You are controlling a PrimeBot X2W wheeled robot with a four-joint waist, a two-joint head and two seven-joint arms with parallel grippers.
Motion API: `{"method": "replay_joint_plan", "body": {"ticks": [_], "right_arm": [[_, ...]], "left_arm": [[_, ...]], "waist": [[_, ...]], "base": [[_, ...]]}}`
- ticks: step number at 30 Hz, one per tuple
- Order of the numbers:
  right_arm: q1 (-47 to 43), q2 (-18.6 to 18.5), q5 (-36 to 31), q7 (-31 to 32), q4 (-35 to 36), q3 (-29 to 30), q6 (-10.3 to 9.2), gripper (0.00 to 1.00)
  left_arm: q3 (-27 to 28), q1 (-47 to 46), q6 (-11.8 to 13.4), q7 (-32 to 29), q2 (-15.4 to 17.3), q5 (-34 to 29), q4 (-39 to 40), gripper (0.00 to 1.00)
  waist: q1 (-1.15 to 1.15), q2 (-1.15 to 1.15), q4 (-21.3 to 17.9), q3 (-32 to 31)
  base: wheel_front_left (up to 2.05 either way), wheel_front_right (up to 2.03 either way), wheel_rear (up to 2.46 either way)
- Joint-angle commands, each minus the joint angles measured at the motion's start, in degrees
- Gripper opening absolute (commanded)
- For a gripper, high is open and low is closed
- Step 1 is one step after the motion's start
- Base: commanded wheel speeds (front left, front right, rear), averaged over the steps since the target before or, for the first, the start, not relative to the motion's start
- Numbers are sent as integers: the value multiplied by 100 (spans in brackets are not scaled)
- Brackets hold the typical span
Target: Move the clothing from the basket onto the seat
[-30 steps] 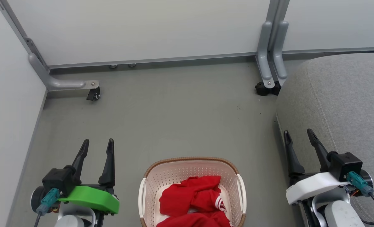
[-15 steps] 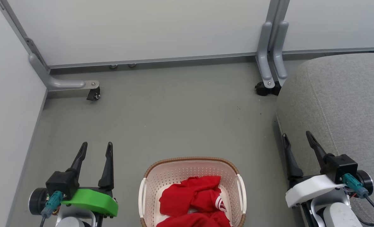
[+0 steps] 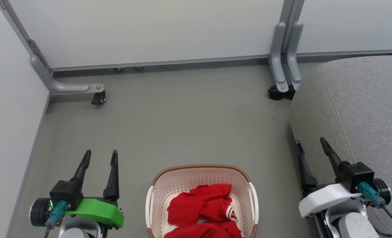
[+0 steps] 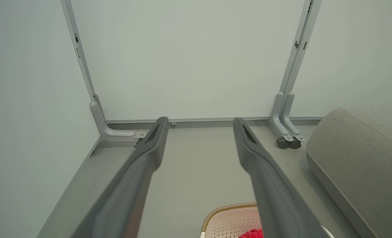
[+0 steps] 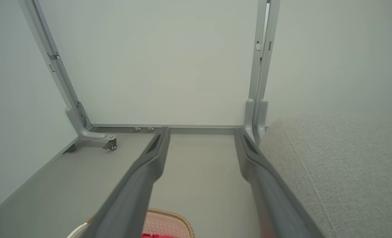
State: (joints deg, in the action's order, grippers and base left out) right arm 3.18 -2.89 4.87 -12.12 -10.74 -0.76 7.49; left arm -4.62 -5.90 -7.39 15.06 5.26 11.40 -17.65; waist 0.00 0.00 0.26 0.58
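Observation:
The cream basket (image 3: 200, 173) with its brown rim stands on the floor at the bottom centre of the head view. Crumpled red clothing (image 3: 199, 206) with white stripe trim lies inside it. The grey seat (image 3: 357, 109) rises at the right. My left gripper (image 3: 101, 156) hovers open left of the basket, nothing between its fingers. Open and empty too, my right gripper (image 3: 310, 142) is beside the seat's front edge, right of the basket. The left wrist view catches the basket's rim (image 4: 229, 209), a scrap of red clothing (image 4: 252, 234) and the seat (image 4: 364, 155).
White partition panels on grey metal legs with castors (image 3: 98, 97) (image 3: 278, 92) close off the back and left. Bare grey floor (image 3: 182, 125) stretches between the basket and the panels. The right wrist view shows the seat (image 5: 334, 165) close at the right.
Both grippers have drawn back a little toward the bottom of the head view, mostly in the first half second. The basket and clothing have not moved.

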Motion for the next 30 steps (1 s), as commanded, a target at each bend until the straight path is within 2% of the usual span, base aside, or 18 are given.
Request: {"method": "replay_joint_plan", "body": {"ticks": [1,13,18,30], "right_arm": [[-41,-2,24,-18,11,-4,0,100],[36,-1,92,-7,49,2,0,100],[121,-2,182,17,85,-20,0,100],[600,-4,260,-3,386,-89,0,100]], "left_arm": [[21,-10,-19,16,4,-16,-12,100],[31,-30,-19,16,1,-49,-15,100],[-131,-126,-19,16,-2,-82,-72,100],[-828,-726,-18,9,32,-67,-297,100]], "waist": [[0,0,0,-1],[0,0,-18,43],[0,0,-85,152],[0,0,-537,992]], "base": [[0,0,0],[0,0,0],[0,0,0],[0,0,0]]}}
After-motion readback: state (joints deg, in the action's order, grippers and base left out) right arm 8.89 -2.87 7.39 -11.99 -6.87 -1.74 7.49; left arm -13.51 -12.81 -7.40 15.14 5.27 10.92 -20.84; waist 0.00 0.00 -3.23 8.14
